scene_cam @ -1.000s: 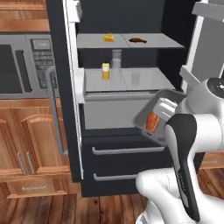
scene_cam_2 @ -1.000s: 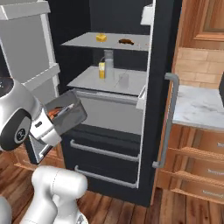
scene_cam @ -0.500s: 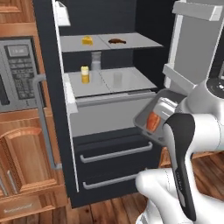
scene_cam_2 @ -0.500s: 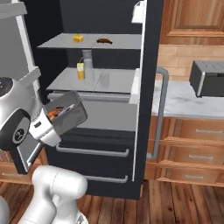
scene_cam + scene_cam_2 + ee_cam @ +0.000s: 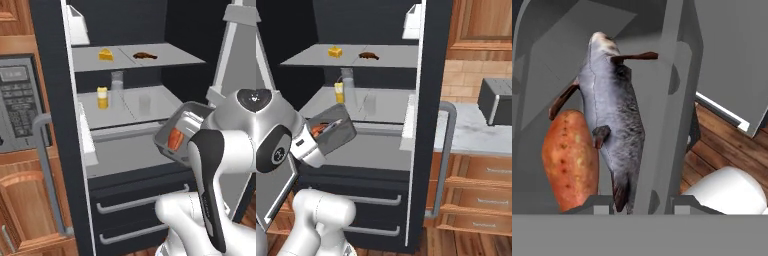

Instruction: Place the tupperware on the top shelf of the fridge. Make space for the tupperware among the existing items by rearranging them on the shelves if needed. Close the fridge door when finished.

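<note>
Fridge (image 5: 55, 125), black, both doors open, grey lining, long grey bar handle (image 5: 443, 165) on the door edge; two wide drawers below with bar pulls. Top shelf (image 5: 170, 54), light grey with a middle seam: carries a yellow cheese wedge (image 5: 105, 54) on the left half and a brown oblong morsel (image 5: 145, 56) just right of the seam, the two near each other but apart. Second shelf (image 5: 165, 102): a yellow-and-white jar (image 5: 102, 97) upright at the left, a clear glass (image 5: 117, 82) just behind and beside it, a second clear glass (image 5: 144, 106) nearer the front, right of the seam. Tupperware (image 5: 181, 136), dark grey tub with rounded corners, held tilted in the air in front of the fridge, about level with the second shelf and clear of it; inside, an orange sweet potato (image 5: 569, 157) and a grey fish (image 5: 612, 117) lying against each other. Gripper (image 5: 637, 202): partly closed, the fingers clamped over one wall of the tupperware. Microwave (image 5: 17, 107), silver, in wooden cabinets left of the fridge. Toaster (image 5: 497, 101), grey and boxy, on the pale worktop (image 5: 471, 135) right of the fridge.
</note>
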{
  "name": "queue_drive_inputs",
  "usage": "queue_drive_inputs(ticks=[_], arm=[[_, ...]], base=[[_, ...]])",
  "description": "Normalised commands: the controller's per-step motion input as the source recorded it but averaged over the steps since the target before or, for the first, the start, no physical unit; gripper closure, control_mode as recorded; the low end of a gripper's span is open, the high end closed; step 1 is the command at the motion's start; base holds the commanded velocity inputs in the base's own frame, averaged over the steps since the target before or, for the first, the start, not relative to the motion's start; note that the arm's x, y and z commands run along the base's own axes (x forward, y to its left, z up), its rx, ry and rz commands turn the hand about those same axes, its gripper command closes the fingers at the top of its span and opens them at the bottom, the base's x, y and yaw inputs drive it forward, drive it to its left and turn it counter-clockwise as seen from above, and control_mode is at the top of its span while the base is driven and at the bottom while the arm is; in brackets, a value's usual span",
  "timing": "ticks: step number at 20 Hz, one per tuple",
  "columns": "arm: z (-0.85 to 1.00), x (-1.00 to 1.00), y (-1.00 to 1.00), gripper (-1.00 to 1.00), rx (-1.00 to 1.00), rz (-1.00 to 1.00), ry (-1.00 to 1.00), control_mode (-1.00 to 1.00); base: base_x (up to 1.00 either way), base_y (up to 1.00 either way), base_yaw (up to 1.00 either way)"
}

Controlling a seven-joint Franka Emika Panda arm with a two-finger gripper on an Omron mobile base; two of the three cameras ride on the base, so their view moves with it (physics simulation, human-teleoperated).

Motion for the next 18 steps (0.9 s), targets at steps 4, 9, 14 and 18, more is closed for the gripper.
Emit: queue_drive_inputs(ticks=[4, 9, 14, 18], arm=[[0.00, 0.00, 0.00, 1.00, 0.00, 0.00, 0.00, 1.00], [0.00, 0.00, 0.00, 1.00, 0.00, 0.00, 0.00, 1.00], [0.00, 0.00, 0.00, 1.00, 0.00, 0.00, 0.00, 1.00], [0.00, -0.01, -0.10, 1.00, 0.00, -0.02, -0.04, -1.00]], base=[[0.72, 0.00, 0.00], [0.63, 0.00, 0.00], [0.61, -0.01, 0.00], [0.17, -0.03, 0.00]])
